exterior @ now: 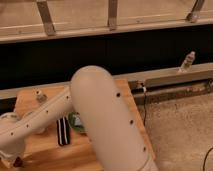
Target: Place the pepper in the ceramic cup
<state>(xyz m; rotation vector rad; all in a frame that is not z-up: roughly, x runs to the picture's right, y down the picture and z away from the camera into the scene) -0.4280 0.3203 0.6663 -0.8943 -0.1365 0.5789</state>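
Note:
My white arm [100, 120] fills the middle of the camera view and reaches down to the left over a wooden table [125, 92]. The gripper [12, 157] is at the table's front left corner, mostly cut off by the picture's edge. A small dark red spot [18, 161] beside it may be the pepper; I cannot tell whether it is held. A white rounded shape [7, 119] at the left edge, above the forearm, is my own wrist.
A black ribbed bar [62, 131] lies on the table under the forearm, next to a sliver of green plate [75, 122]. A small white bottle [39, 96] stands at the back left. A clear bottle [187, 61] stands on the far ledge at right.

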